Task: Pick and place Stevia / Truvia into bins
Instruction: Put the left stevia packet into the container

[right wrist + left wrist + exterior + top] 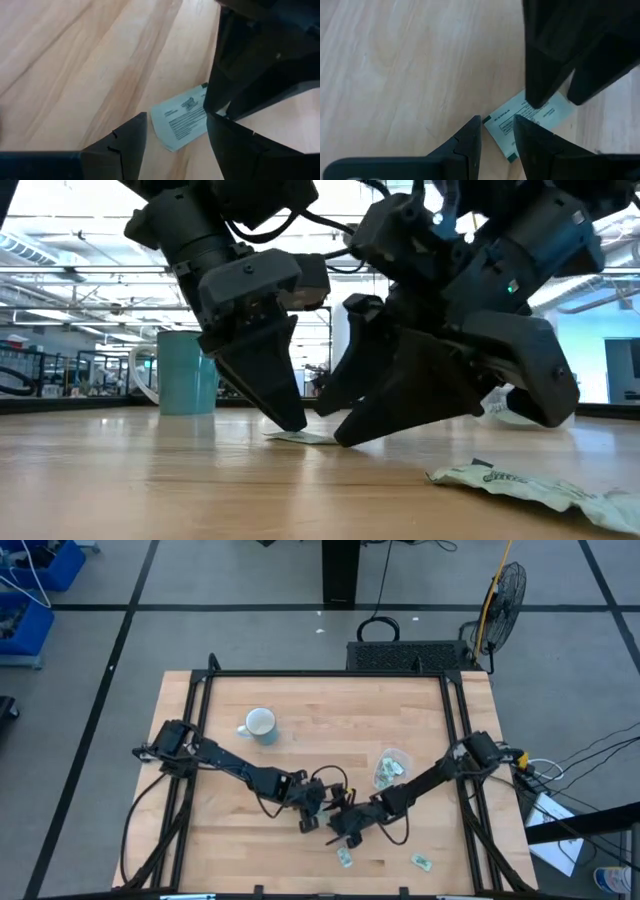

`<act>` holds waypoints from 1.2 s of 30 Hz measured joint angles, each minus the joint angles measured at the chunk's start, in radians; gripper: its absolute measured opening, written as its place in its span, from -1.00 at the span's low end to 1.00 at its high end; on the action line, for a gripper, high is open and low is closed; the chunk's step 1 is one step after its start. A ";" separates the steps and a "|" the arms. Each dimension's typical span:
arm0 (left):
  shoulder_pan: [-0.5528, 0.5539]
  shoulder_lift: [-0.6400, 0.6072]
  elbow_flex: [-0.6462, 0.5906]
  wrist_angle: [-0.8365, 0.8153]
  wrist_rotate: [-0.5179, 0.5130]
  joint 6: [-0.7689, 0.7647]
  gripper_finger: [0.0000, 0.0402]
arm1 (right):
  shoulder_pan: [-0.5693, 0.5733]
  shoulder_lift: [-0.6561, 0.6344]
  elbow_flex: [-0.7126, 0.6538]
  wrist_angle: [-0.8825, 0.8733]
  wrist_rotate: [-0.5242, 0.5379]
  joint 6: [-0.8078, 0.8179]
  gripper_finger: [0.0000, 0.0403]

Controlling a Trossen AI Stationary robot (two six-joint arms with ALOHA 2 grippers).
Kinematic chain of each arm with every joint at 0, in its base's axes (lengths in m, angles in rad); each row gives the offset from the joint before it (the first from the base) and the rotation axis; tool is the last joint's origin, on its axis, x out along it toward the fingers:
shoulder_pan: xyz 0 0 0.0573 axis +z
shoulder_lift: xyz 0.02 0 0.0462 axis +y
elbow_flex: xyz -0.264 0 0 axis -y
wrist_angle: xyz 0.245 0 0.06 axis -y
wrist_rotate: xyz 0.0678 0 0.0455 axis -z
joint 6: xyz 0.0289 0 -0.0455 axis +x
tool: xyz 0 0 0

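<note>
between both spread hands, left hand (497, 132), right hand (175, 135), flat white green-edged packet (527, 122) with small print

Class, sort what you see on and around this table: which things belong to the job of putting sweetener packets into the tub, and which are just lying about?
Part of the job:
packet between the grippers
two loose packets
clear tub, packets already inside
left gripper
right gripper

Just lying about:
mug
fan
</note>
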State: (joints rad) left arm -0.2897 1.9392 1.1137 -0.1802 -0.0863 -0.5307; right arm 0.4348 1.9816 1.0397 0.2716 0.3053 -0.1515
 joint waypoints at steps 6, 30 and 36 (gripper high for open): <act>0.028 -0.001 0.000 -0.006 0.047 -0.002 -0.41 | -0.002 0.000 0.000 -0.010 -0.021 0.003 -0.13; 0.033 0.048 0.005 -0.013 -0.064 0.066 -0.42 | -0.003 0.000 0.000 0.004 -0.108 -0.010 -0.20; 0.007 0.049 0.005 -0.018 -0.128 0.174 -0.42 | -0.003 0.000 0.000 0.005 -0.103 -0.007 -0.21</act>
State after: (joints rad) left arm -0.2832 1.9881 1.1183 -0.1983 -0.2145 -0.3571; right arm 0.4316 1.9812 1.0397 0.2766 0.2022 -0.1585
